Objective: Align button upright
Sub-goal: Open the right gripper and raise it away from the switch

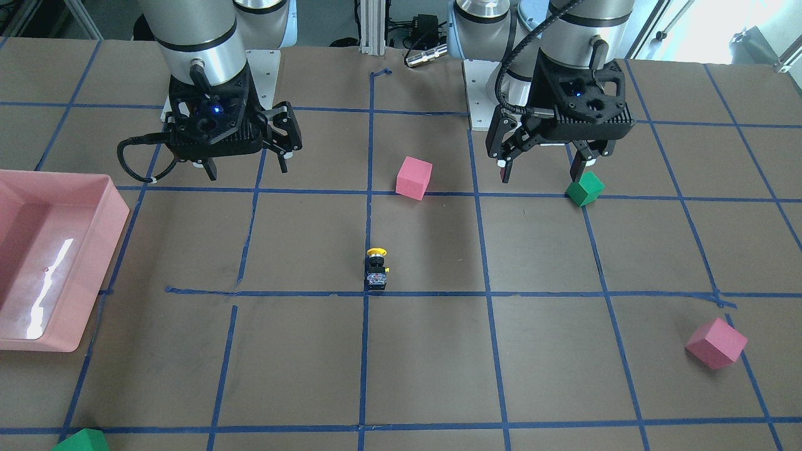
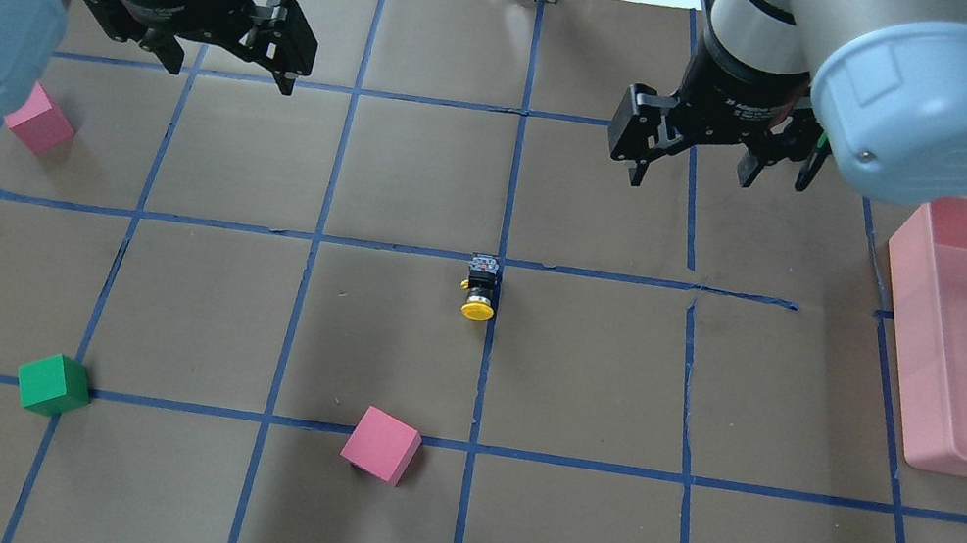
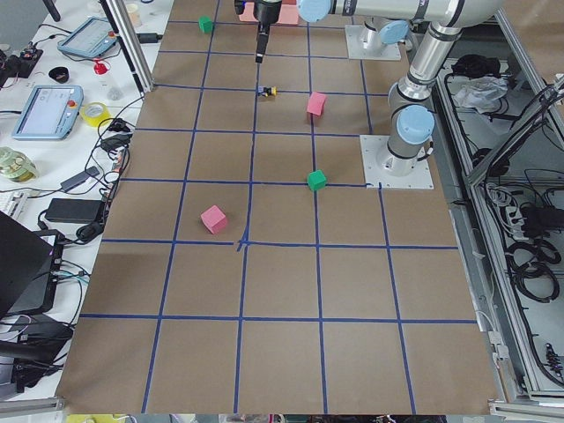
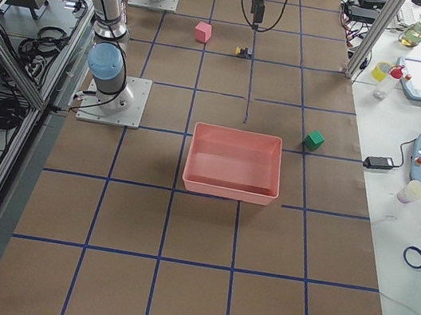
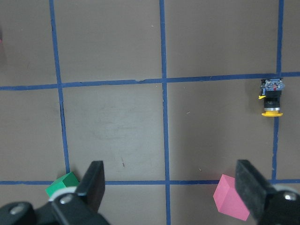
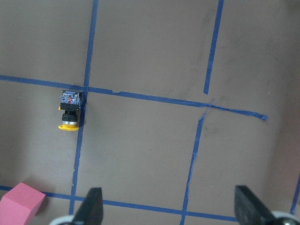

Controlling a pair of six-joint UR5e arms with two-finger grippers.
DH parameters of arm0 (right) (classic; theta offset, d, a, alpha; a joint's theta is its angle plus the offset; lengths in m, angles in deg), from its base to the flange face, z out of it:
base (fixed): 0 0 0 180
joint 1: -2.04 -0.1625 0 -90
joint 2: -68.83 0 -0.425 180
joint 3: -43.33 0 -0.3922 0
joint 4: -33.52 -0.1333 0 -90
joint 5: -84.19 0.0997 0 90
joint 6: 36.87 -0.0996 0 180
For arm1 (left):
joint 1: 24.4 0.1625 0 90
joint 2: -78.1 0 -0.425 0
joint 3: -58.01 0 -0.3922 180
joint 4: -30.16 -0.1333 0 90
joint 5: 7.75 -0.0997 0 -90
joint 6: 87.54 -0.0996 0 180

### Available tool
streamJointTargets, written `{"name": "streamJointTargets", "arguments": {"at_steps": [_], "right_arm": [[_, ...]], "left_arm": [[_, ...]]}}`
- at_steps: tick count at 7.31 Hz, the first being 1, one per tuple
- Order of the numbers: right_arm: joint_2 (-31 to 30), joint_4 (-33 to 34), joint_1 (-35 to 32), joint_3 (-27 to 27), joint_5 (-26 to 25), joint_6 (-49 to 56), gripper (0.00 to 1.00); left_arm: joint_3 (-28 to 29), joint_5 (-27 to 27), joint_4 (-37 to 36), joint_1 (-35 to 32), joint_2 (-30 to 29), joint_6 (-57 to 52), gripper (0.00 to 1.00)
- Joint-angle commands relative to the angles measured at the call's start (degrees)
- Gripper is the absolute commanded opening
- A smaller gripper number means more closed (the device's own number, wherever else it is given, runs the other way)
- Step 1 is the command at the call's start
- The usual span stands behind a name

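The button (image 1: 376,269) lies on its side on a blue tape line near the table's middle, with its yellow cap toward the robot's base. It also shows in the overhead view (image 2: 481,288), the left wrist view (image 5: 271,98) and the right wrist view (image 6: 70,111). My left gripper (image 2: 230,73) is open and empty, held above the table far to the button's left. My right gripper (image 2: 718,182) is open and empty, held above the table to the button's right. Neither touches the button.
A pink cube (image 2: 381,445) and a green cube (image 2: 54,384) sit nearer the robot. Another pink cube (image 2: 40,119) lies at the far left. A pink tray (image 2: 908,317) stands at the right edge. A second green cube (image 1: 81,440) sits at the operators' edge.
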State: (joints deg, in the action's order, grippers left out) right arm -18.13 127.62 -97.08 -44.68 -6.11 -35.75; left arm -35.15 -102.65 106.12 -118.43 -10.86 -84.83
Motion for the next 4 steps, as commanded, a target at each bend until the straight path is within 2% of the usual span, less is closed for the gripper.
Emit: {"name": "streamJointTargets", "arguments": {"at_steps": [1, 2, 3, 4], "right_arm": [[-1.02, 0.29, 0.68, 0.12, 0.74, 2.14, 1.00], [-1.02, 0.29, 0.77, 0.20, 0.66, 2.22, 1.00], [-1.02, 0.38, 0.95, 0.55, 0.66, 2.22, 1.00], [-1.10, 0.03, 1.64, 1.16, 0.57, 2.22, 1.00]], "left_arm": [[-1.75, 0.67, -1.34, -0.01, -1.55, 0.45, 1.00], [-3.15, 0.77, -2.30, -0.44, -2.96, 0.55, 1.00], [-5.95, 0.68, -7.18, -1.75, -3.32, 0.89, 1.00], [-10.16, 0.51, -15.15, -4.11, -3.41, 7.08, 1.00]]}}
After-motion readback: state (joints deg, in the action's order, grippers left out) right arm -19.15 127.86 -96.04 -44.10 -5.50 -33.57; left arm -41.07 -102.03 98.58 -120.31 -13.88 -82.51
